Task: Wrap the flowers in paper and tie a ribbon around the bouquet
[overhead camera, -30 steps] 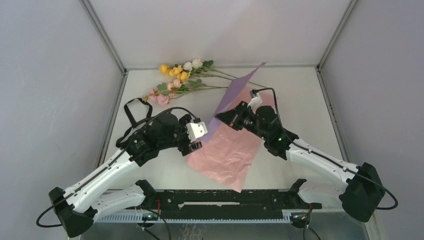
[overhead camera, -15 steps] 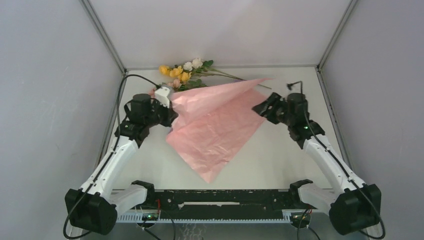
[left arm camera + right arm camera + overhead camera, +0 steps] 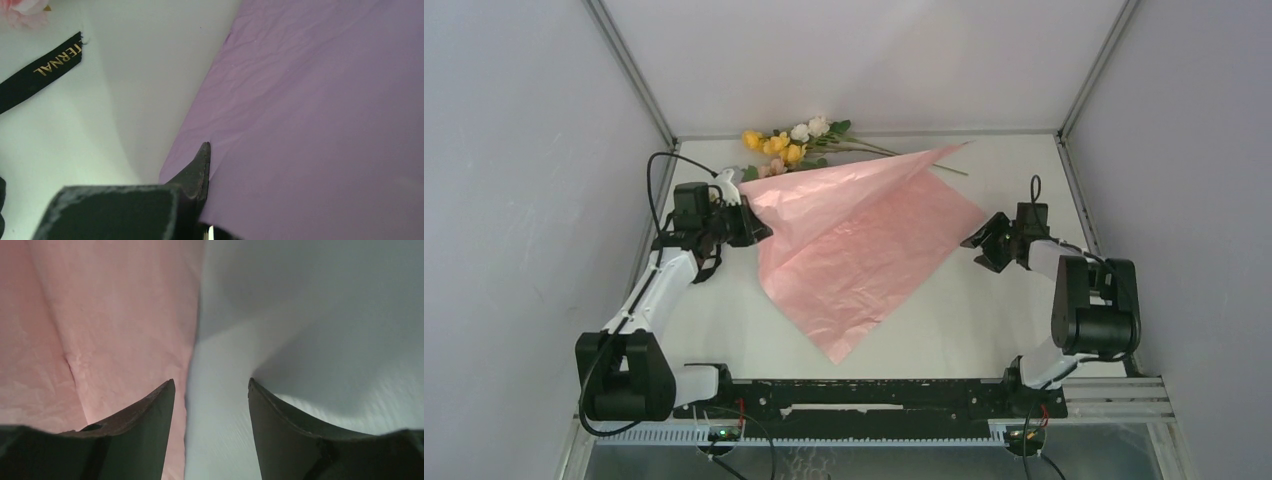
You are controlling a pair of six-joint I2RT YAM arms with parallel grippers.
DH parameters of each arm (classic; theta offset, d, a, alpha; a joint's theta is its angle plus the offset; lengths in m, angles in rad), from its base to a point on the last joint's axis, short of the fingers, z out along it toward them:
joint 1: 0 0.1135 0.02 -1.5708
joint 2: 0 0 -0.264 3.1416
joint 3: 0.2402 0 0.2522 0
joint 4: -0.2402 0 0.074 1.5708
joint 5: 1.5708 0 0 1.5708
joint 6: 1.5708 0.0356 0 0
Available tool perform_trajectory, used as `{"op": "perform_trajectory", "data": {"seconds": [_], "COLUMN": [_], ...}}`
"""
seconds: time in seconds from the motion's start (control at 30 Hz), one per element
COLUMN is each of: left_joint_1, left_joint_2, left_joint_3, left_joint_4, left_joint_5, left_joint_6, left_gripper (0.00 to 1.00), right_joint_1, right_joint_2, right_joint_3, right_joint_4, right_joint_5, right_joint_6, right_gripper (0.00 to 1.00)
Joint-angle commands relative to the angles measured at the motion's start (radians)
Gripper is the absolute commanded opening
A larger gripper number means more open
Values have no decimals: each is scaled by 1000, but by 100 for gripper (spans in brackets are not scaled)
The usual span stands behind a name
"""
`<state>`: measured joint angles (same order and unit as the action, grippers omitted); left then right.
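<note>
The crinkly paper [image 3: 864, 245] lies as a big diamond on the white table [image 3: 1024, 180], pink from above. Only the left wrist view shows its lilac underside. Flowers [image 3: 789, 145] lie at the far edge, stems partly hidden by the paper. The left gripper [image 3: 754, 222] is clamped on the paper's left corner, which is raised. The right gripper [image 3: 974, 245] is empty and parted just beside the right corner. The left wrist view also catches a black ribbon [image 3: 42, 70] with gold lettering.

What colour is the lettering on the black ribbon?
Gold; the ribbon shows best in the left wrist view.
</note>
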<state>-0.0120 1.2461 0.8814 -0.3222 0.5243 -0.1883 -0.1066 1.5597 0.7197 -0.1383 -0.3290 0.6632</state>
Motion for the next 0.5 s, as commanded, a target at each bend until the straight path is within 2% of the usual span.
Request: {"op": "perform_trajectory", "data": {"seconds": [0.0,0.27,0.37,0.4,0.47], "left_joint_1": [9,9,9,9,9], "left_joint_2": [-3,-18,-25,-24,-25], "left_joint_3": [-18,-19,-23,-24,-23], "left_joint_4": [20,20,23,22,20], "left_joint_5": [76,100,104,106,105], "left_joint_6": [-26,-22,-28,-31,-34], "left_gripper": [0,0,0,0,0], "right_joint_1": [53,141,160,167,177], "right_joint_2": [73,195,209,211,210], "right_joint_3": [21,34,36,36,36], "right_joint_4": [195,379,449,467,496], "right_joint_5": [-55,-141,-176,-180,-183], "right_joint_6": [84,250,300,312,324], "right_gripper": [65,64,61,58,42]}}
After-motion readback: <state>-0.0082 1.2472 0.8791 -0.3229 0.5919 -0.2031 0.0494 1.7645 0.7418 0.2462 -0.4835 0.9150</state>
